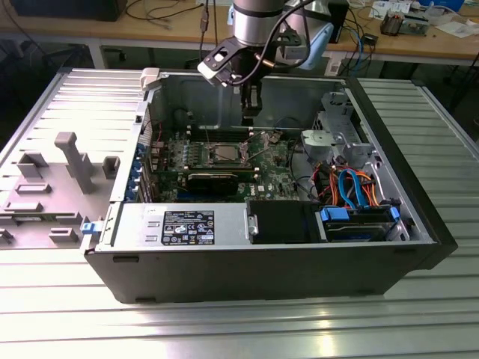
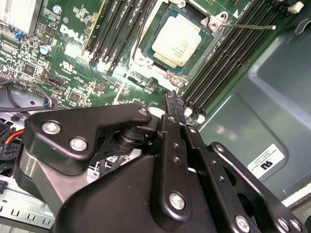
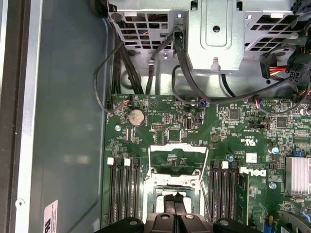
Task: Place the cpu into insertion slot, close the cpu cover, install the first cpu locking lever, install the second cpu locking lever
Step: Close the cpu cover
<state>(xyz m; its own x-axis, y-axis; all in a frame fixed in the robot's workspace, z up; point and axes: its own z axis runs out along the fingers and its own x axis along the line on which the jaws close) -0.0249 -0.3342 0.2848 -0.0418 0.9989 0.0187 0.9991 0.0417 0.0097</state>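
**Pincer** [image 1: 250,118]: on the arm, hanging inside the open computer case [image 1: 262,263] above the green circuit board [image 3: 243,126]. Near the insertion slot and clear of it. In both wrist views [image 2: 171,98] [image 3: 175,197] the fingers are narrow, pressed together, with nothing between them.

**Cpu** [image 2: 179,39]: silvery-grey square lying flat inside the insertion slot [image 2: 146,57]. Its top is bare and uncovered.

**Insertion slot**: mid-board in the exterior view [image 1: 224,155], between banks of long black memory slots [image 2: 218,63].

**Cpu cover** [image 3: 178,146]: thin metal frame with a square window, swung open away from the slot on the side toward the drive cage. Green board shows through the window.

**Locking lever** [image 2: 248,25]: thin wire rod, raised and slanting over the memory slots beside the slot, not latched.

**Drive cage** [image 1: 333,134]: grey metal, toward the exterior view's right of the slot, with cables trailing beneath it.

**Computer case**: lying on its side on a ribbed metal desk [image 1: 224,329], with the open face upward.
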